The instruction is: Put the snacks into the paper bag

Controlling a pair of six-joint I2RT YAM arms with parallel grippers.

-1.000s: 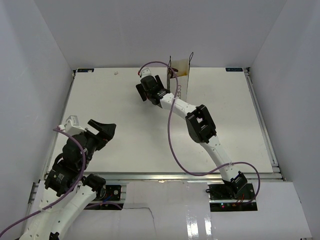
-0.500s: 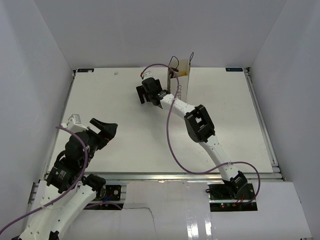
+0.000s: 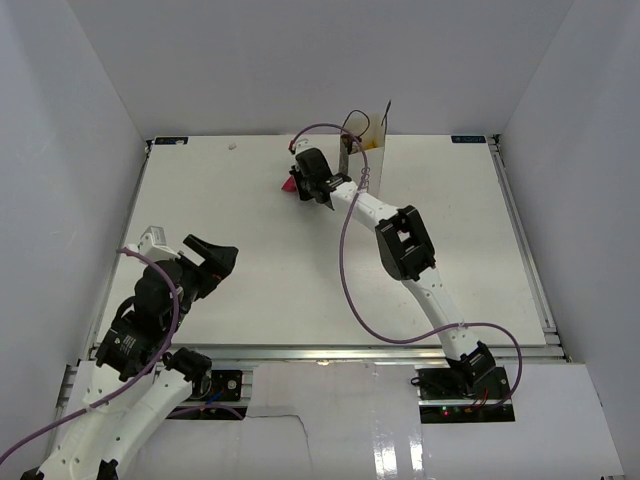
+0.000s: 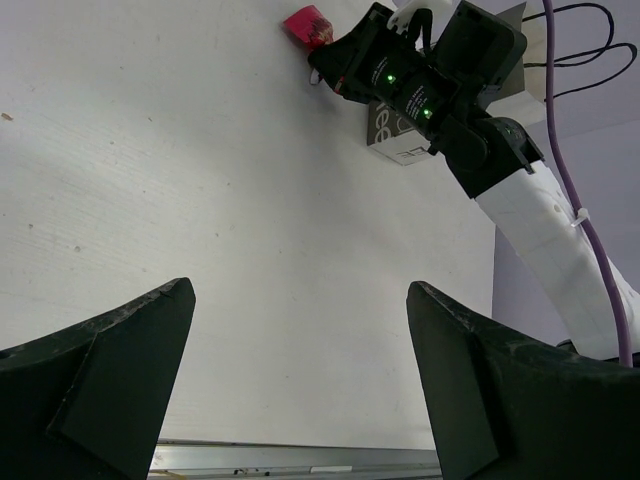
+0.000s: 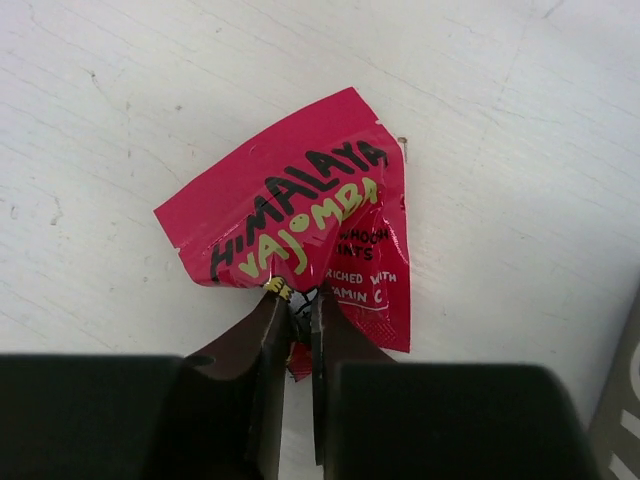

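Pink-red packet (image 5: 300,235), just left of the paper bag (image 3: 368,150), is now pinched in your right gripper (image 5: 297,305), whose jaws stood wide a second ago. Your left gripper (image 4: 300,292) gapes wide; the bag's contents are partly hidden.

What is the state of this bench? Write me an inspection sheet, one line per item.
Surface: white table, matte, faintly scuffed.
Job's things: pink-red packet just left of the upright paper bag near the far edge; other packets partly in view in the bag.
Clutter: one small speck near the far edge, unidentifiable.
Grippers: right gripper shut on the packet's edge; left gripper open, holding nothing.
Cables: purple cable looped along the right arm.
Surroundings: white enclosure walls; metal rail at the near edge.
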